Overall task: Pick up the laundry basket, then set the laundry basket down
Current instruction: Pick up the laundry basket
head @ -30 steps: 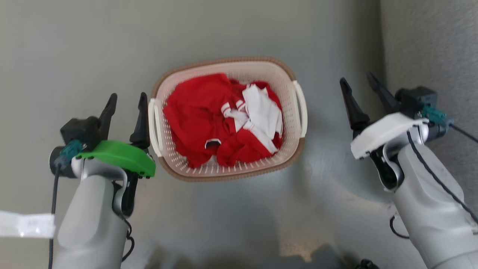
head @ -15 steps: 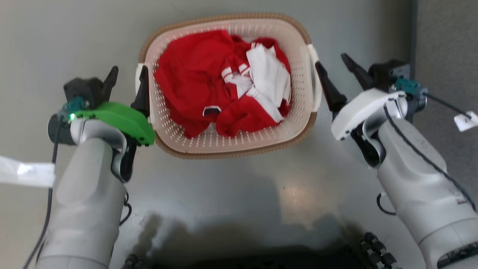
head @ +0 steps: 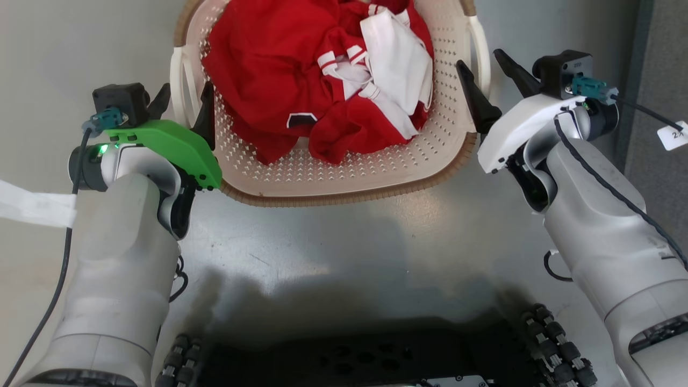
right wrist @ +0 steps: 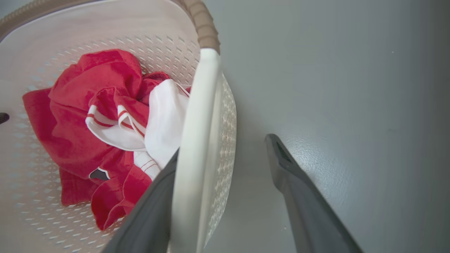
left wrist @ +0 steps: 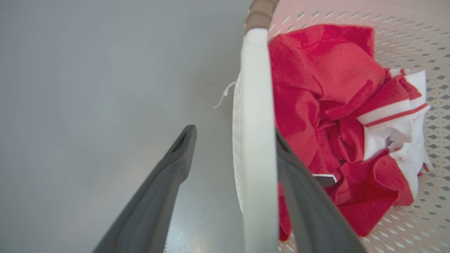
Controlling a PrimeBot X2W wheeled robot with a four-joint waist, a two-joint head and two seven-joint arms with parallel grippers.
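Note:
The laundry basket (head: 349, 169), cream perforated plastic with a brown rim, sits on the grey floor at the top of the head view and holds red and white clothes (head: 301, 70). My left gripper (head: 185, 87) is open and straddles the basket's left white handle (head: 180, 80). In the left wrist view the handle (left wrist: 255, 140) runs between the fingers of the left gripper (left wrist: 233, 130), one finger outside, one inside by the clothes. My right gripper (head: 478, 58) is open astride the right handle (head: 482, 48). The right wrist view shows that handle (right wrist: 197, 140) between the fingers of the right gripper (right wrist: 223, 146).
My black wheeled base (head: 344, 360) fills the bottom of the head view. A darker grey surface (head: 664, 64) borders the right side. A white strip (head: 32, 204) lies at the left, and a paper tag (head: 674, 134) hangs on the right arm's cable.
The head camera has dropped closer, so the basket sits higher and larger. The right gripper has closed in from well beside the basket onto its handle; the left gripper's inner finger has gone inside the handle.

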